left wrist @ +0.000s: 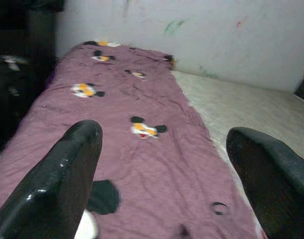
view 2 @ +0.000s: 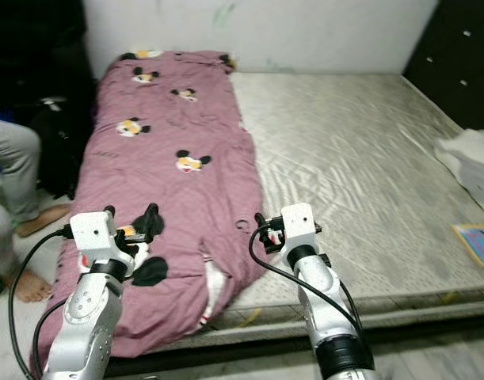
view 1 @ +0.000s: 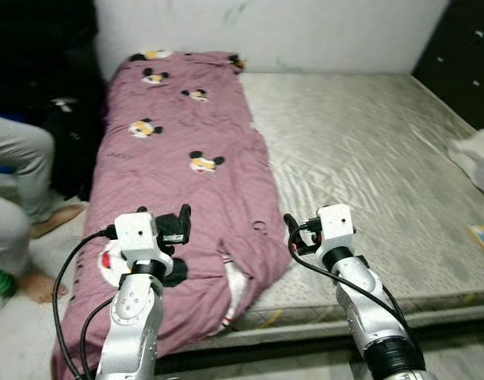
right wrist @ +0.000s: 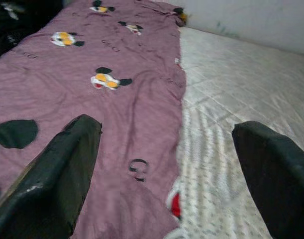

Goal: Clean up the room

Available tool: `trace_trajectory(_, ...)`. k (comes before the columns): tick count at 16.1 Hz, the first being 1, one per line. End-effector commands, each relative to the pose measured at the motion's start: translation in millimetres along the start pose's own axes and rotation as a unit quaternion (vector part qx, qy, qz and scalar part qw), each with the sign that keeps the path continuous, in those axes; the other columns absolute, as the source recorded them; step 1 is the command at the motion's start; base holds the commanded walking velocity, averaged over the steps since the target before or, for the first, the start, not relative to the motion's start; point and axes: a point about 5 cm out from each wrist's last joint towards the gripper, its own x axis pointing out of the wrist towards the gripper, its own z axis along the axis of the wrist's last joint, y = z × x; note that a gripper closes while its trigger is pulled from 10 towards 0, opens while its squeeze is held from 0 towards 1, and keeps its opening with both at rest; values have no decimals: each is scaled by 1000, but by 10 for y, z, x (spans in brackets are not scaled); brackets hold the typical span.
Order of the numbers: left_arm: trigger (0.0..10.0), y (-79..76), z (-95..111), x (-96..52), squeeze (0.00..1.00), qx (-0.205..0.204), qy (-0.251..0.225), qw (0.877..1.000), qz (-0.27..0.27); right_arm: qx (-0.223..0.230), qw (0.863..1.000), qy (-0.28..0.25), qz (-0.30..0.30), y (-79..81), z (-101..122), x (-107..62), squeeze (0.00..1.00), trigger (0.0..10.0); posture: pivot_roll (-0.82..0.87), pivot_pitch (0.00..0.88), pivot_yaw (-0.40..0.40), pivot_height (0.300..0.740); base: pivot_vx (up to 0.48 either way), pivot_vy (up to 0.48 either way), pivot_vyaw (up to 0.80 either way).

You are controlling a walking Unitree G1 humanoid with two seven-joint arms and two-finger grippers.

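Observation:
A purple blanket (view 1: 186, 134) printed with cartoon mice lies lengthwise along the left side of a bare grey mattress (view 1: 360, 142), its near end draped over the bed's front edge. My left gripper (view 1: 162, 214) hovers open above the blanket's near end, and the blanket (left wrist: 142, 149) shows between its fingers. My right gripper (view 1: 313, 226) is open too, held over the blanket's right edge where it meets the mattress (right wrist: 231, 99). Neither gripper holds anything.
A person sits at the left, with grey-trousered legs (view 1: 16, 174) and a bare foot (view 1: 36, 285) on the floor. Dark bags (view 1: 67, 119) stand beside the bed. A black cabinet (view 1: 463, 55), white cloth (view 1: 475, 158) and a colourful book (view 1: 483, 237) are at the right.

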Motion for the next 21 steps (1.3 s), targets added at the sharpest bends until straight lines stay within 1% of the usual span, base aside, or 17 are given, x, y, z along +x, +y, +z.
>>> trace_trajectory(1, 10000, 31, 46, -9, 0, 7, -10, 1000, 11, 2, 1000, 1, -1, -17, 14, 3, 0, 10000, -34, 50, -61, 740, 0, 0, 0)
trace_trajectory(2, 10000, 49, 62, -12, 0, 9, -15, 1000, 18, 1, 1000, -1, -3, -28, 21, 1, 0, 10000, -36, 50, -60, 740, 0, 0, 0)
trace_trajectory(4, 10000, 144, 172, -31, 0, 20, -40, 998, 36, -5, 1000, -23, -18, -109, 92, -17, 0, 10000, -30, 54, -59, 740, 0, 0, 0)
trace_trajectory(5, 10000, 194, 201, -41, 0, 16, -43, 998, 45, -6, 999, -26, -27, -149, 113, -28, 0, 10000, -30, 54, -59, 740, 0, 0, 0)
trace_trajectory(7, 10000, 309, 279, -93, 0, 32, -48, 997, 57, 6, 998, -39, -47, -240, 185, -75, 0, 10000, -20, 77, -56, 740, 0, 0, 0)
trace_trajectory(8, 10000, 366, 305, -140, 0, 43, -48, 996, 69, 21, 997, -49, -57, -275, 224, -123, 0, 10000, -16, 92, -59, 740, 0, 0, 0)
trace_trajectory(11, 10000, 464, 240, -268, 0, 45, -32, 995, 89, 45, 994, -50, -83, -303, 221, -213, 0, 10000, -11, 117, -62, 740, 0, 0, 0)
trace_trajectory(12, 10000, 480, 210, -330, 0, 45, -22, 995, 86, 54, 994, -41, -83, -280, 182, -258, 0, 10000, -9, 115, -61, 740, 0, 0, 0)
trace_trajectory(14, 10000, 471, 210, -359, 0, 46, -19, 995, 84, 57, 995, -36, -74, -242, 166, -280, 0, 10000, -5, 118, -60, 740, 0, 0, 0)
trace_trajectory(17, 10000, 447, 209, -345, 0, 41, -15, 996, 83, 59, 995, -30, -68, -229, 159, -287, 0, 10000, -3, 120, -62, 735, 0, 0, 0)
trace_trajectory(19, 10000, 427, 211, -353, 0, 39, -14, 996, 80, 59, 996, -25, -63, -220, 159, -301, 0, 10000, -3, 124, -66, 715, 0, 0, 0)
trace_trajectory(21, 10000, 415, 202, -365, 0, 38, -11, 996, 80, 55, 997, -21, -58, -213, 157, -304, 0, 10000, -6, 130, -70, 685, 0, 0, 0)
